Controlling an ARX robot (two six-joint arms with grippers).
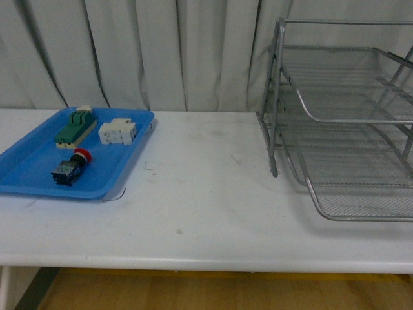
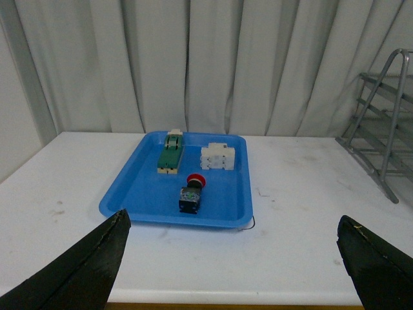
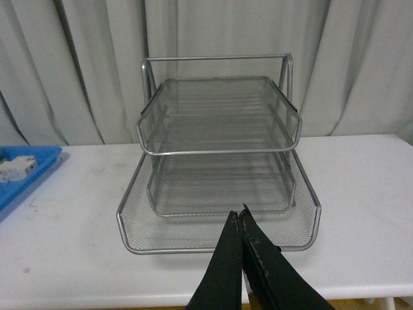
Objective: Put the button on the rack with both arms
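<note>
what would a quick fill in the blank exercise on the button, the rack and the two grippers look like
1. The button lies in a ____ tray.
2. The rack has ____ wire-mesh tiers.
3. With its fingertips far apart, the left gripper is ____.
4. With its fingertips touching and nothing between them, the right gripper is ____.
Missing words: blue; two; open; shut.
</note>
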